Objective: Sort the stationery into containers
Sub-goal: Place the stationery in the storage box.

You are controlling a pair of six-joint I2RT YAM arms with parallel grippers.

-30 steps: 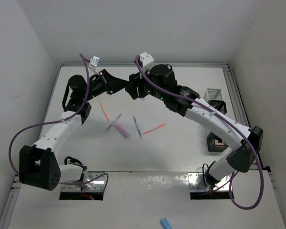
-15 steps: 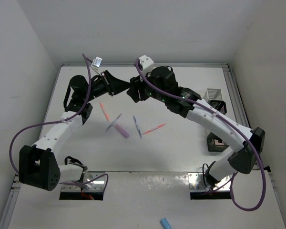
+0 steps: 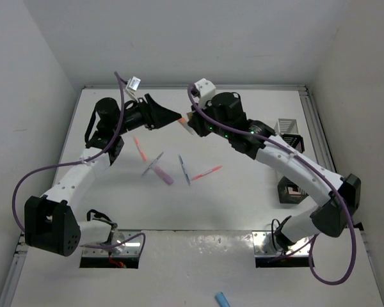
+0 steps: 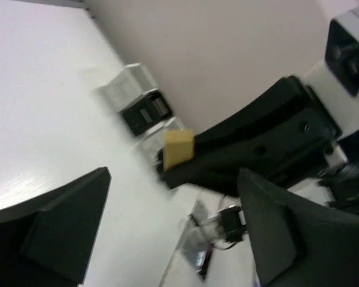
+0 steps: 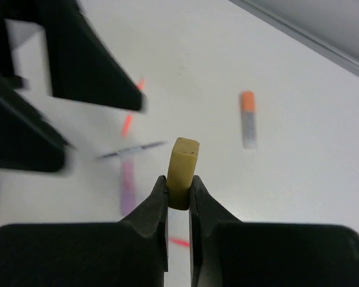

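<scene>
A tan eraser (image 5: pixel 182 167) stands pinched between the fingers of my right gripper (image 5: pixel 179 182), which is shut on it above the table. In the top view that eraser (image 3: pixel 185 119) sits at the tip of the right gripper (image 3: pixel 190 121), right in front of my left gripper (image 3: pixel 177 117). The left gripper (image 4: pixel 173 177) is open wide with nothing between its fingers; the eraser (image 4: pixel 178 148) shows just beyond them. On the table lie a pink pen (image 3: pixel 139 149), a purple marker (image 3: pixel 162 173), a blue pen (image 3: pixel 184 169) and an orange-pink pen (image 3: pixel 207 173).
A silver mesh container (image 3: pixel 288 128) and a black mesh container (image 3: pixel 292 190) stand at the right edge, under the right arm. An orange-capped marker (image 5: pixel 247 118) lies on the table. A blue item (image 3: pixel 222 299) lies on the near ledge. Walls close in on three sides.
The left gripper has opened and let go of the eraser. The right gripper has shut on it and shifted slightly right, away from the left fingers.
</scene>
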